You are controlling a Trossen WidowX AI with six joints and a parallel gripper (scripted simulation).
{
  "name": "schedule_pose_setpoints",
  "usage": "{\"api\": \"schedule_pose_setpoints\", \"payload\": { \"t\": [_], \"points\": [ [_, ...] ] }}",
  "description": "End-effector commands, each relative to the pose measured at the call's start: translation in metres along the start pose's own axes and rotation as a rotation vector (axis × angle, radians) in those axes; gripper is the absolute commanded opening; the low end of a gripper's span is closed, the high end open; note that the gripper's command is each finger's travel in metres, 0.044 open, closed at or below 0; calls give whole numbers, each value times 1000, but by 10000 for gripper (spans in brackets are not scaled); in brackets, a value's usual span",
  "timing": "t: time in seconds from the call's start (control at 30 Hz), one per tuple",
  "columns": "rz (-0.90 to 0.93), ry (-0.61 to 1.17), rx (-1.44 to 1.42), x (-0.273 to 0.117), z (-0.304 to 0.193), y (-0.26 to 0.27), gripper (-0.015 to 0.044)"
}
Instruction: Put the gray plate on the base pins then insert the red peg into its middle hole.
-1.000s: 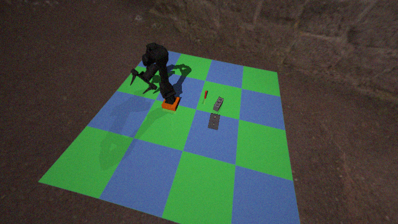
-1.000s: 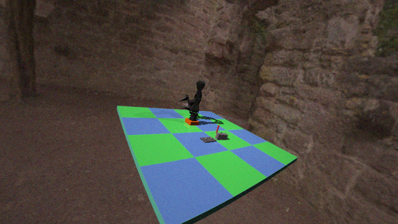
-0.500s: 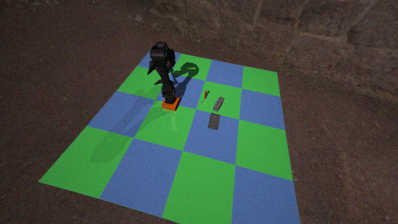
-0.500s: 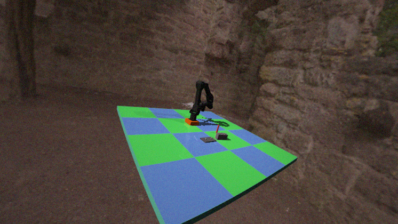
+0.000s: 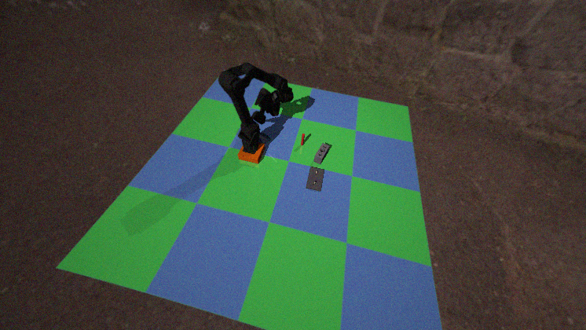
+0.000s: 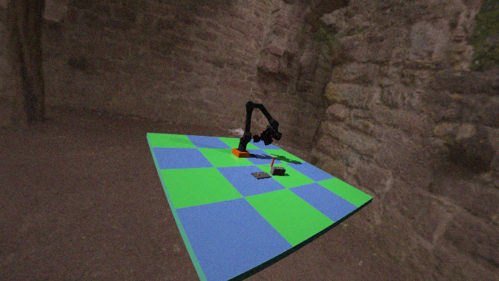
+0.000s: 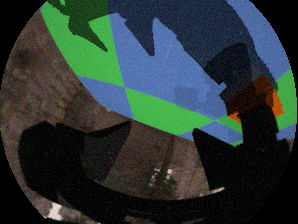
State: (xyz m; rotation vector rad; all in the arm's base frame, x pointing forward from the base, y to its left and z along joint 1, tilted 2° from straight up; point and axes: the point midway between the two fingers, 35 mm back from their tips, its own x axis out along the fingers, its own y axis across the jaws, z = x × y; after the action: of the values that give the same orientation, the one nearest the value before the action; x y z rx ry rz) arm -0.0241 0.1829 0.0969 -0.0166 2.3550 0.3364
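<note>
Top view: a black arm stands on an orange block on a green and blue checkered board. Its gripper (image 5: 262, 116) (image 7: 162, 128) is up in the air near the block, well apart from the parts. The peg (image 5: 302, 139) (image 6: 273, 162), red and thin, stands upright on a green square. Just beside it lies the plate (image 5: 322, 152) (image 6: 277, 170), gray, with holes along its top. Next to the plate, on a blue square, is the base (image 5: 315, 179) (image 6: 260, 174), flat and dark, its two pins bare. Neither step is done. Plate and base sit near each other, at slightly different angles; if the plate were lowered without being turned to match, its holes could miss the pins and it would rest tilted.

Exterior view: the arm bends over and tucks the gripper back toward its own lower links. A careless swing out of that fold might knock link against link. The peg is tall and narrow, close behind the plate, so a wide finger reaching for the plate could topple it.

Wrist view: the fingers are spread nearly as wide as they go, with nothing held between them. Board, shadow and part of the orange block show; plate, peg and base do not, so a descent guided by this view alone would likely miss.
</note>
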Motion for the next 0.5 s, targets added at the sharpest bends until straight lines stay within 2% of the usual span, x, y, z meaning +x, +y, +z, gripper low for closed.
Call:
{"api": "schedule_pose_setpoints", "payload": {
  "t": [0.0,0.23,0.47],
  "points": [
    [94,-73,174,-25,24,-3,440],
    [304,-192,555,-78,67,-29,440],
    [524,-283,948,-126,96,-78,440]
  ]
}}
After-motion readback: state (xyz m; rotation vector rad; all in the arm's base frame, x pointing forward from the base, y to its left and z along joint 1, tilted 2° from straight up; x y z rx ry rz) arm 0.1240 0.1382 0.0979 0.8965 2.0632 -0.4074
